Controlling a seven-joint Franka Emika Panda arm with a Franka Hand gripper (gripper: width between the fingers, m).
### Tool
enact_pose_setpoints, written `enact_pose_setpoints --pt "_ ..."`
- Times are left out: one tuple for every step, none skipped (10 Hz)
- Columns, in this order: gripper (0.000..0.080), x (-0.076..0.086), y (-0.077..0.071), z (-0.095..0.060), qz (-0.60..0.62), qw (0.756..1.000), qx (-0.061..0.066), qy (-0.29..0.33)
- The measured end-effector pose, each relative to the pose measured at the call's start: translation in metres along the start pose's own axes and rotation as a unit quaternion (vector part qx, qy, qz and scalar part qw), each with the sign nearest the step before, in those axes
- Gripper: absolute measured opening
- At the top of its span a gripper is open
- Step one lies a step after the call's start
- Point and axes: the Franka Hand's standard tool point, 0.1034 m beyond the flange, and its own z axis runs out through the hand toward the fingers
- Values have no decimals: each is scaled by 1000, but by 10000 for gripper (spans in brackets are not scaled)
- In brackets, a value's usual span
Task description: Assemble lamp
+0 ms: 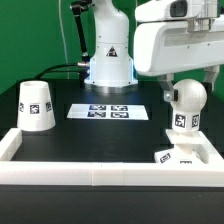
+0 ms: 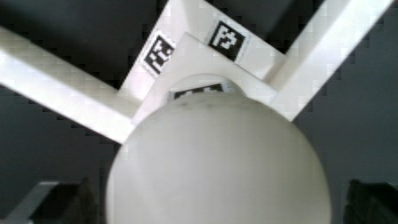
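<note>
The round white bulb (image 1: 185, 104) stands upright near the exterior view's right, a tag on its lower stem. My gripper (image 1: 188, 90) is over it, open, with a finger on each side of the globe and a dark gap between each finger and the bulb in the wrist view. There the bulb (image 2: 214, 160) fills the lower middle of the picture, with the gripper (image 2: 214, 212) around it. The small square base (image 1: 177, 155) lies flat in the corner of the white rail, under the bulb; it shows beyond the bulb as the base (image 2: 210, 52). The tapered shade (image 1: 36, 104) stands far off at the exterior view's left.
A white rail (image 1: 90, 172) runs along the front of the black table and up both sides; its corner arms (image 2: 54, 85) show in the wrist view. The marker board (image 1: 105, 111) lies flat at mid-table. The arm's pedestal (image 1: 108, 60) stands behind it.
</note>
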Motion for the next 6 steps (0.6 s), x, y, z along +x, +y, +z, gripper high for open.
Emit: enact_pose_setpoints --pt "699 -1 2 0 -15 1000 -1 -1" --pt "699 -2 4 0 -56 998 -3 -2" --pt "699 -3 5 1 -86 996 -6 -4" --pt "699 -3 6 1 -100 995 -6 -5" --pt "699 -4 8 2 -163 987 -9 -9" --pt "699 -4 8 4 -216 976 -12 -13"
